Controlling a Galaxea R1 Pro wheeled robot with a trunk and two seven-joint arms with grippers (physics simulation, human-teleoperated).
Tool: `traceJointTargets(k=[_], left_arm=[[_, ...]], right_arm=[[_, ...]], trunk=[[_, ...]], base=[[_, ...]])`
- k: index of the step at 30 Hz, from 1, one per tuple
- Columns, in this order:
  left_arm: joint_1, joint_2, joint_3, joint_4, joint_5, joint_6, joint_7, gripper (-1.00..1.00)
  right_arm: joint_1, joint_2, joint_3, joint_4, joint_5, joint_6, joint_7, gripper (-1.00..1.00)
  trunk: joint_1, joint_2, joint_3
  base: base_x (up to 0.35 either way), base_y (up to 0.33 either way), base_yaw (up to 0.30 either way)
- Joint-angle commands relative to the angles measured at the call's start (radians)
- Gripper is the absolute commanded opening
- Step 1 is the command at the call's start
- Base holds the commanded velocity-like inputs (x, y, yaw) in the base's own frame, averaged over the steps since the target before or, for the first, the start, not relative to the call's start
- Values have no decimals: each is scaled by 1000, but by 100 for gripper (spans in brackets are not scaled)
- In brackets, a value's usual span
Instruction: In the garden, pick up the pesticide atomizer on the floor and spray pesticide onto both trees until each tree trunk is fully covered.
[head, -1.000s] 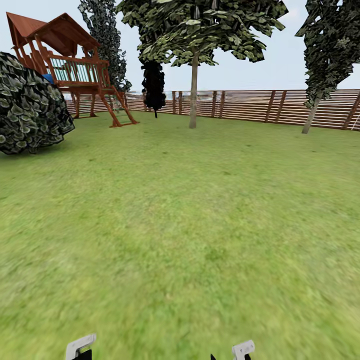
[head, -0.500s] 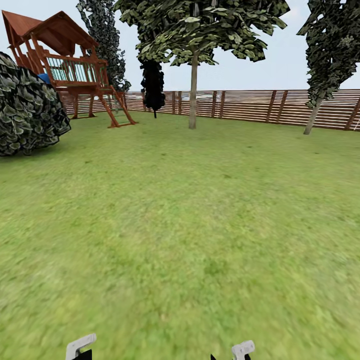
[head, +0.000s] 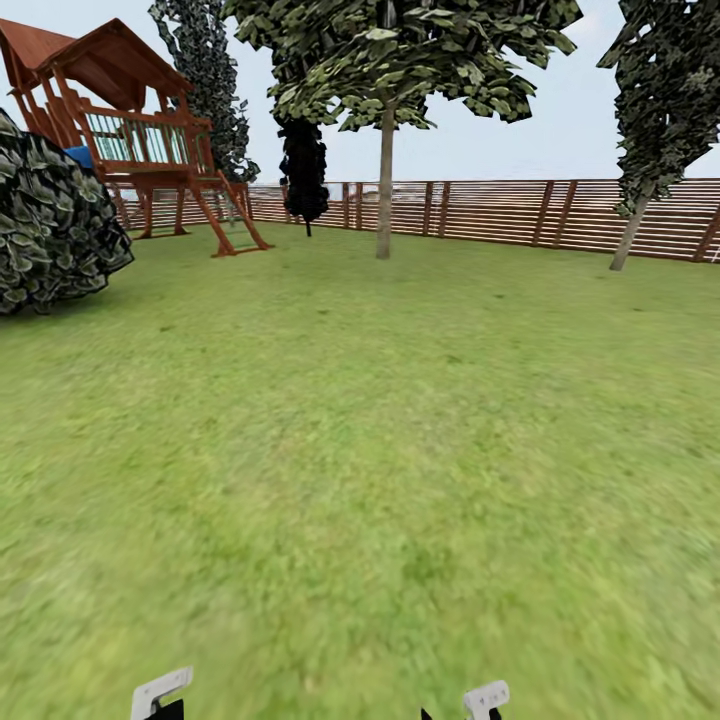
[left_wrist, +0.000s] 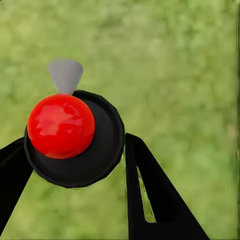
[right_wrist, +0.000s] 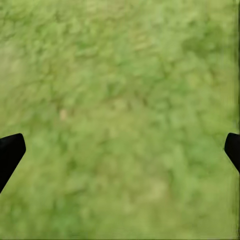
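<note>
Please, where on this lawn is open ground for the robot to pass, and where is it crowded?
The wide grass lies bare from the robot up to the fence. It is open between the middle tree trunk and the right tree trunk. The far left is crowded by the bush and the playhouse.

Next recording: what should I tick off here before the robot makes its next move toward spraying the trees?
1. Right hand free: ok, fingers wide apart over grass.
2. Left hand gripping the atomizer: cannot tell; a black round object with a red top sits between its fingers.
3. Both tree trunks in sight: ok, upright trunk, leaning trunk.
4. Trunks within spray range: not ok, both stand far off by the fence.
</note>
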Motion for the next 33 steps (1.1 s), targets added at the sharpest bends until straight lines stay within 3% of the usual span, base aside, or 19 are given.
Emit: traceJointTargets(k=[1,33], left_arm=[[-1,0,-2,1,3,-4,3,-100],[-1,0,-2,0,3,-4,3,-100]], right_arm=[[0,0,-9,1,6,-2,4,100],[0,0,-9,0,6,-2,4,100]], trunk=[[0,0,-1],[0,0,-1]], base=[[320,-117,0],[320,-117,0]])
